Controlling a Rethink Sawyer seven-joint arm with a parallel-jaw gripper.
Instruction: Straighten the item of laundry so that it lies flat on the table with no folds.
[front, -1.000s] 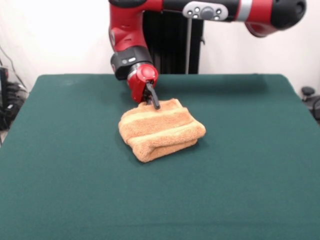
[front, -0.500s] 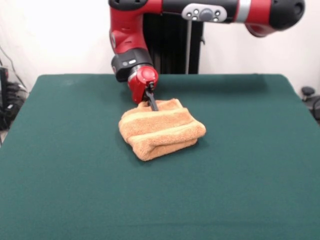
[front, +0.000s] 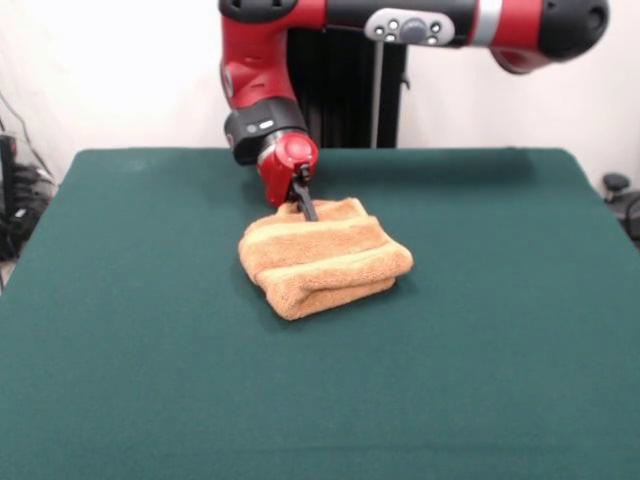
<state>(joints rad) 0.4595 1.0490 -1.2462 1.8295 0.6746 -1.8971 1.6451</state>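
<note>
The orange-tan towel (front: 325, 258) lies folded into a thick bundle near the middle of the green table (front: 130, 350), with a rolled fold along its near edge and pale bands across the top. My gripper (front: 307, 208) comes down from the red arm onto the towel's far left edge. Its dark fingers are pressed together into one thin bar, pinching the cloth there. The towel rests on the table.
The robot's black pedestal (front: 345, 95) stands behind the table's far edge. The red arm's upper link (front: 450, 20) runs across the top of the view. Dark equipment shows past the table's left (front: 15, 200) and right (front: 620, 195) edges.
My gripper has stayed in nearly the same place at the towel's far edge. The towel has barely moved and keeps its folded shape.
</note>
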